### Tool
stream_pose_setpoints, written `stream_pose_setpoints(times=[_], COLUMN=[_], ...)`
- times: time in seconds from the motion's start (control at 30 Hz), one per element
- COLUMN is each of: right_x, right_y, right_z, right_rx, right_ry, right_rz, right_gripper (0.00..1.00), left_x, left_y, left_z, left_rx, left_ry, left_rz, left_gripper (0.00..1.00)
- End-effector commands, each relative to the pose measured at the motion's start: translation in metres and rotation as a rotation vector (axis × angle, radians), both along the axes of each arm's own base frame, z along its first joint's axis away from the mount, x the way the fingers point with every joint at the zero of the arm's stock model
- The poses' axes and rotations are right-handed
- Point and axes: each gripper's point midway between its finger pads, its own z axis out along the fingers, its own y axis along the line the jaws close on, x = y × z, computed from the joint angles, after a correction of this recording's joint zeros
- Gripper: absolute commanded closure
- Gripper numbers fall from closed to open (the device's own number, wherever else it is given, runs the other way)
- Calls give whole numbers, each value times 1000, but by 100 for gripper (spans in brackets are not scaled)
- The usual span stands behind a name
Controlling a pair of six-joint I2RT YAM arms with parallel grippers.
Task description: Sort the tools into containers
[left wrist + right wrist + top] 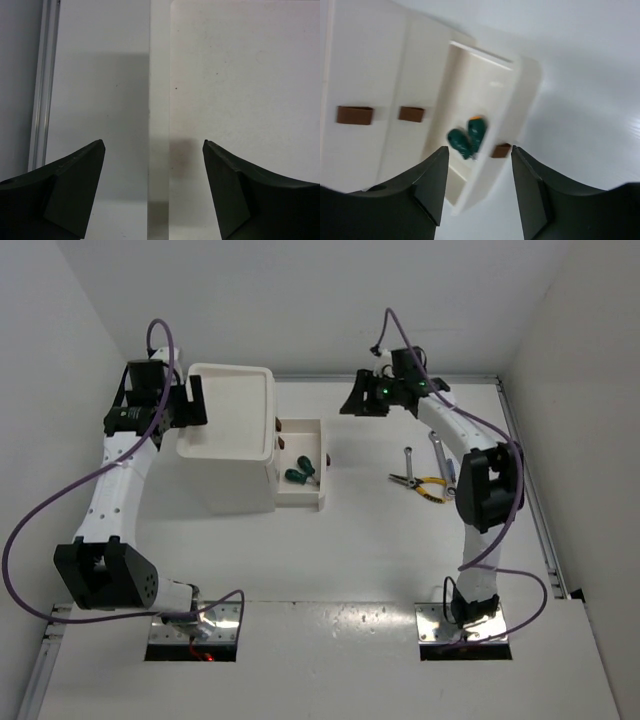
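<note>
Green-handled tools [301, 472] lie in the drawer unit's [232, 455] pulled-out drawer [303, 435], with pliers [428, 487] and wrenches [408, 460] to its right. We see the left gripper [152, 147] spread wide and right gripper [479, 152] half open, both empty.

In the right wrist view the drawer unit [375, 65] was blurred and cut off by the left edge. The green handles [468, 137] in its open drawer [490, 85] were too smeared to show any shafts. From above, one wrench [438, 450] lay beside the right arm [482, 488]
</note>
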Motion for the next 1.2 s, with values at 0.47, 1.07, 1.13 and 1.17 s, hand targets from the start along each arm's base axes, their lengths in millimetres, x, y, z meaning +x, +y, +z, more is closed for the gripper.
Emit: stream_pose_setpoints(times=[0.47,1.07,1.13,1.17], right_x=[-36,-53,-55,-56], right_y=[-44,21,29,30], right_z=[-128,-138,-139,-139], right_rx=[-316,-257,-254,-247], right_ry=[219,225,228,230], right_rz=[7,112,119,125], right_gripper=[51,53,53,53], left_x=[3,0,0,-1], left_y=[-11,-7,-7,-9], left_z=[-11,-26,-26,-29], left_rx=[-3,14,14,7], left_ry=[39,90,90,98], left_rz=[-73,-66,-66,-74], left_gripper=[60,100,100,100])
